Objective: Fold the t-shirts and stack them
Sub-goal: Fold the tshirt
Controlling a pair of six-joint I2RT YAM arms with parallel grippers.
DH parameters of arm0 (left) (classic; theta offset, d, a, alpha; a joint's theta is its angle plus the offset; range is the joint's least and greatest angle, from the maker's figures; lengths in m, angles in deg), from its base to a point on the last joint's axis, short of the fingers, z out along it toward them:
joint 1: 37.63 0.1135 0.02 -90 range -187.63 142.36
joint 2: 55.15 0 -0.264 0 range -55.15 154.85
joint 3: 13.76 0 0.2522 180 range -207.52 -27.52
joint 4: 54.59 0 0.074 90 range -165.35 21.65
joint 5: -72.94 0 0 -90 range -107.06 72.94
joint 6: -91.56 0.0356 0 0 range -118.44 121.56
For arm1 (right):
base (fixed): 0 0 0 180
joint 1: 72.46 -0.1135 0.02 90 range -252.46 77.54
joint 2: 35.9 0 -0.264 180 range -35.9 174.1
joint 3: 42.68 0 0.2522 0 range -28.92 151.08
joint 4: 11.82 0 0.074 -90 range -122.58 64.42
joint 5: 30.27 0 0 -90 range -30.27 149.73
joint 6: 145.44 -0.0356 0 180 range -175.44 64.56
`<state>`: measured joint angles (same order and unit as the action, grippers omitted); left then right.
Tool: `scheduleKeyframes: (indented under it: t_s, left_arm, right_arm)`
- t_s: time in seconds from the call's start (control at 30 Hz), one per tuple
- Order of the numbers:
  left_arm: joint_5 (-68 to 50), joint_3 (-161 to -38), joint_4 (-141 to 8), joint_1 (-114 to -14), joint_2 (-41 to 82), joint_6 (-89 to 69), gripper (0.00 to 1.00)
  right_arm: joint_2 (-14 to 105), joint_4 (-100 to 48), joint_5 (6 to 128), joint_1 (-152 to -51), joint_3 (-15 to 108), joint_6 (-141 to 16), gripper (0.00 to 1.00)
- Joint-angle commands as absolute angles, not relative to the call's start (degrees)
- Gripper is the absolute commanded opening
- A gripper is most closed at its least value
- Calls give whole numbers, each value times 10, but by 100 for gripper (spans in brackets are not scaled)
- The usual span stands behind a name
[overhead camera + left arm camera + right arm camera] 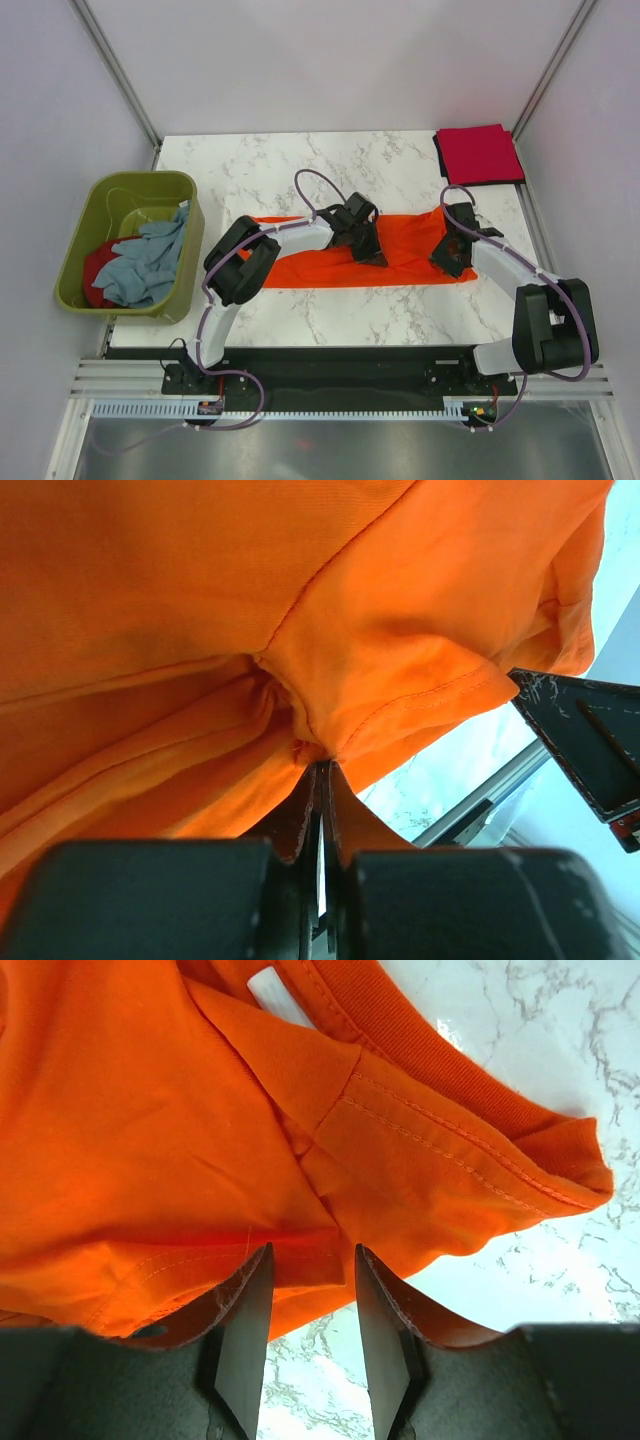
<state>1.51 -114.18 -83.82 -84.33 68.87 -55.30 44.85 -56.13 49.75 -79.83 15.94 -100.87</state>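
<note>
The bright orange t-shirt [410, 250] lies stretched left to right across the middle of the marble table [300, 160]. My left gripper [368, 250] is on its middle, shut on a pinched bunch of orange cloth [300, 710] at a seam; the jaws [322, 765] meet with cloth between the tips. My right gripper [447, 258] is at the shirt's right end, near the collar [420, 1060]. Its jaws [313, 1252] stand open, with a hemmed fold of the orange shirt [150, 1110] lying between the tips. A crimson red t-shirt [478, 153] lies folded at the back right corner.
An olive-green tub [100, 205] stands on the table's left end, holding a crumpled grey-blue shirt [150, 260] and a red one [97, 268]. A metal frame rail [480, 790] and a black scratched part [590, 740] show beyond the cloth in the left wrist view.
</note>
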Motion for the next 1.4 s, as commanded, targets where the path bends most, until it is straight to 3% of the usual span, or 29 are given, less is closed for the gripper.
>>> scheduleKeyframes:
  t_s: [0.0, 0.13, 0.23, 0.27, 0.3, 0.9, 1.37]
  left_arm:
    - [31, -1159, -820, -845, 673, -538, 2]
    - [29, -1148, -820, -846, 656, -546, 2]
    - [22, -1138, -821, -846, 645, -550, 2]
    - [22, -1137, -821, -846, 643, -550, 2]
    - [22, -1136, -823, -845, 641, -549, 2]
    - [-20, -1161, -906, -845, 629, -503, 2]
    - [-58, -1169, -933, -844, 595, -480, 2]
  right_arm:
    - [427, -520, 508, -798, 149, -1031, 45]
    - [421, -504, 512, -798, 138, -1041, 39]
    - [414, -493, 515, -798, 126, -1049, 19]
    - [410, -492, 516, -798, 123, -1049, 5]
    - [400, -493, 516, -798, 121, -1052, 1]
    - [246, -529, 464, -839, 74, -1126, 0]
    - [218, -548, 395, -883, 83, -1152, 0]
